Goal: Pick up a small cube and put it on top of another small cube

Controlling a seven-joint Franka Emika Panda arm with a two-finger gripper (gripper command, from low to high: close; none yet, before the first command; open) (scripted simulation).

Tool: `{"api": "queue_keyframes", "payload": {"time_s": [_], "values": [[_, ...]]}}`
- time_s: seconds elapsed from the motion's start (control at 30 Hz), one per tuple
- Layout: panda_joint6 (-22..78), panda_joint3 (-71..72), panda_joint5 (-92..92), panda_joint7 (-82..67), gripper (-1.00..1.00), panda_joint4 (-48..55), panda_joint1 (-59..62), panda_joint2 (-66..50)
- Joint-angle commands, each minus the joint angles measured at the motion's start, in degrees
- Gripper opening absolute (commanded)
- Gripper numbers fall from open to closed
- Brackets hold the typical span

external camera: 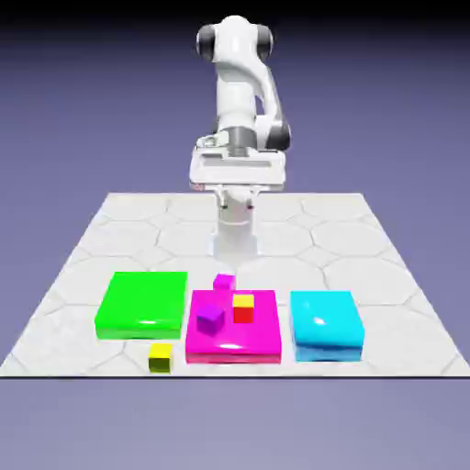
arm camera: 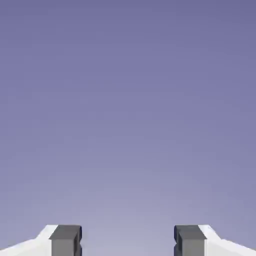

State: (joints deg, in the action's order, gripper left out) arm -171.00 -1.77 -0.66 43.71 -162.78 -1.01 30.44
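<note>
The small bright magenta-pink cube (external camera: 224,282) sits on the table, just behind the far edge of the flat magenta slab (external camera: 240,345). The other small cube (external camera: 243,307), red-sided with a yellow-orange top, rests on that slab near its far edge. My gripper (external camera: 237,193) hangs high above the table, well behind and above both cubes. In the hand view the gripper (arm camera: 127,242) is open, its two grey fingertips (arm camera: 65,240) wide apart with nothing between them. That view holds only the plain backdrop; no cube shows in it.
A darker purple cube (external camera: 210,318) lies on the magenta slab left of the red one. An all-yellow cube (external camera: 161,357) sits on the table in front of the green slab (external camera: 142,303). A cyan slab (external camera: 325,323) lies at the exterior view's right.
</note>
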Motion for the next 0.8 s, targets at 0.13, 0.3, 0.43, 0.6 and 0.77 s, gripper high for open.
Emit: {"api": "queue_keyframes", "payload": {"time_s": [0.13,0.3,0.43,0.6,0.77], "values": [[12.5,-7.3,-2.7,5.2,0.0,-7.4,-1.3,-9.2],[22.3,-13.1,-4.9,9.3,0.0,-13.2,-2.4,-16.5],[14.5,-7.8,1.1,5.3,0.0,-12.8,0.7,-24.8],[4.9,-1.1,8.7,0.3,0.0,-12.3,4.6,-35.2],[4.6,-0.9,8.9,0.2,-1.0,-12.3,4.7,-35.4]]}}
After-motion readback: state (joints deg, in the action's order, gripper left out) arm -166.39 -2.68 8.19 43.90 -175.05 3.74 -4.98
